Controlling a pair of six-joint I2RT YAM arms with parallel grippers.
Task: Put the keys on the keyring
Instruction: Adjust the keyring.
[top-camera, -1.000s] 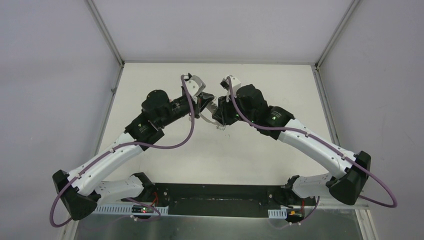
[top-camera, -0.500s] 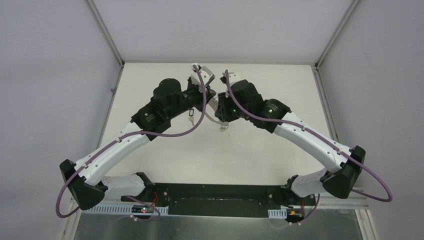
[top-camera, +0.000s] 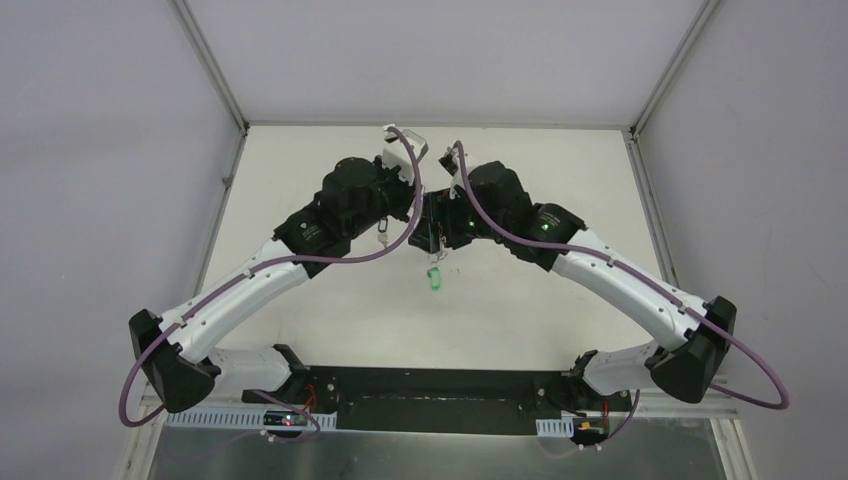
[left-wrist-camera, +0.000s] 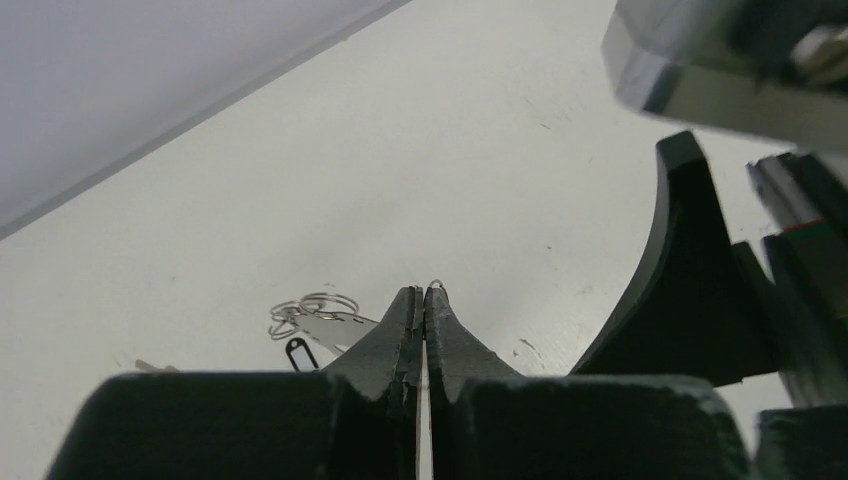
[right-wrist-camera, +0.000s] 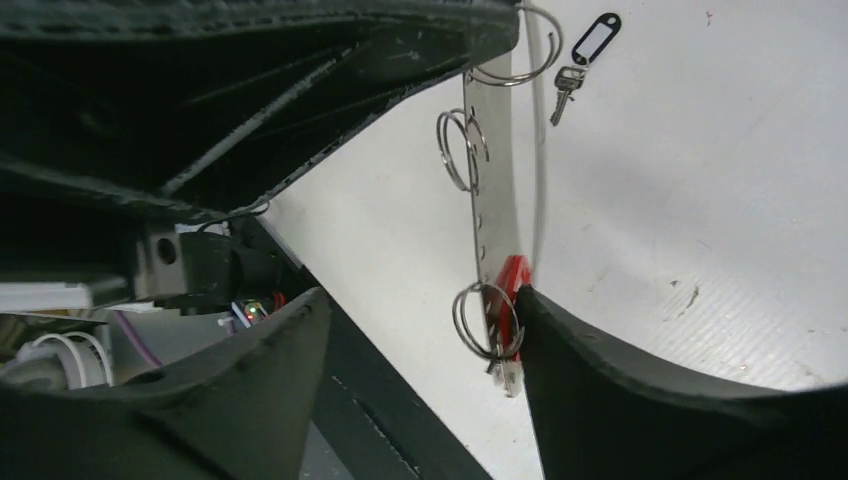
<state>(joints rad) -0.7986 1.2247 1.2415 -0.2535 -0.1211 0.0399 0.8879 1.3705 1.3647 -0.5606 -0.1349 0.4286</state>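
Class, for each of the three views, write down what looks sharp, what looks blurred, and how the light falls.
Top external: even light, soft shadows, green tag clear. Left wrist: left gripper a dark silhouette; the grey part top right is blurred. Right wrist: right gripper dark and soft; black-tagged key beyond is sharp.

Even bright light, blurred near foregrounds.

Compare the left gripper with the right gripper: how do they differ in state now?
The left gripper has its fingers pressed together; the right gripper has its fingers wide apart. The left gripper seems to pinch the keyring, with thin wire showing at its tips; the right gripper clamps nothing, and a metal strip with rings merely stands between its fingers. Both meet above the middle of the table.
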